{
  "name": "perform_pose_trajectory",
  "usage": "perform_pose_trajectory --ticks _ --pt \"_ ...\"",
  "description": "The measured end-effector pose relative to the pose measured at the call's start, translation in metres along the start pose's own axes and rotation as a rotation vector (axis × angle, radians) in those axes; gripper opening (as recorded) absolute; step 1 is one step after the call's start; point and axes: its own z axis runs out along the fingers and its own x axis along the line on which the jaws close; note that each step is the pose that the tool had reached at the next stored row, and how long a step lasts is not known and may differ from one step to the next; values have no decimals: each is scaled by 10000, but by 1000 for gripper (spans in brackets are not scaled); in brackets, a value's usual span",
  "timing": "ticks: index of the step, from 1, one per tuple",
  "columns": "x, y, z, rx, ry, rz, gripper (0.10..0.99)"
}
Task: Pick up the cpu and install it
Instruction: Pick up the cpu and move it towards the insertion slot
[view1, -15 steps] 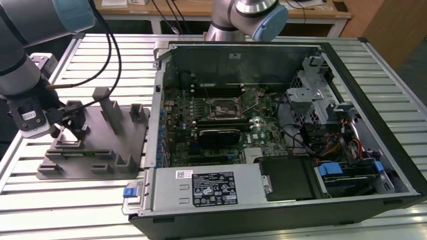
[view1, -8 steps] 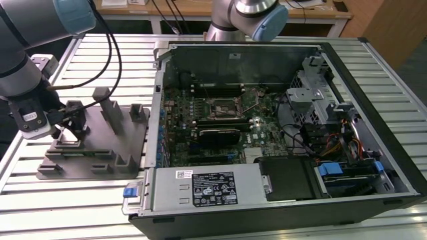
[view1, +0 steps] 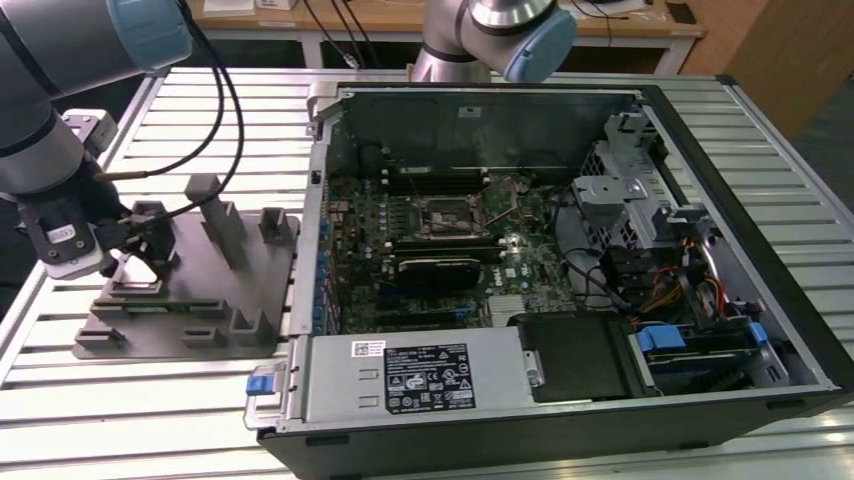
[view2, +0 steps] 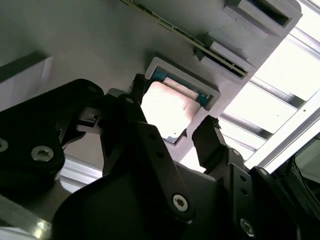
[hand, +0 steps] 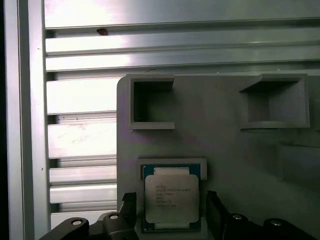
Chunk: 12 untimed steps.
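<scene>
EXTERIOR VIEW: The gripper (view1: 150, 250) hangs over the grey tray (view1: 200, 335) at the exterior view's left. It is well apart from the open computer case (view1: 747, 130) and its black socket (view1: 447, 212).

SECOND WRIST VIEW: The cpu (view2: 167, 112) lies flat in its tray pocket. The black fingers (view2: 212, 142) are spread wide to either side of it; whether they touch it cannot be told.

FIRST WRIST VIEW: The chip sits squarely between the parted jaws, with two other pockets (hand: 150, 105) farther along the tray.

The likely trouble is that the fingers seem to line up with the pocket's raised rim (hand: 172, 161). Closing there could pinch plastic instead of metal, or tip the chip on edge. The tray's upright posts (view1: 220, 215) crowd the arm, and the case wall (view1: 318, 250) stands between tray and socket.
</scene>
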Motion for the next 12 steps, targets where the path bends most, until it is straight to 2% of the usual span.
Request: perform_pose_trajectory --ticks 7,12 --pt "1 0 35 -18 24 -438 663" --pt "-2 -1 55 -139 28 -450 663"
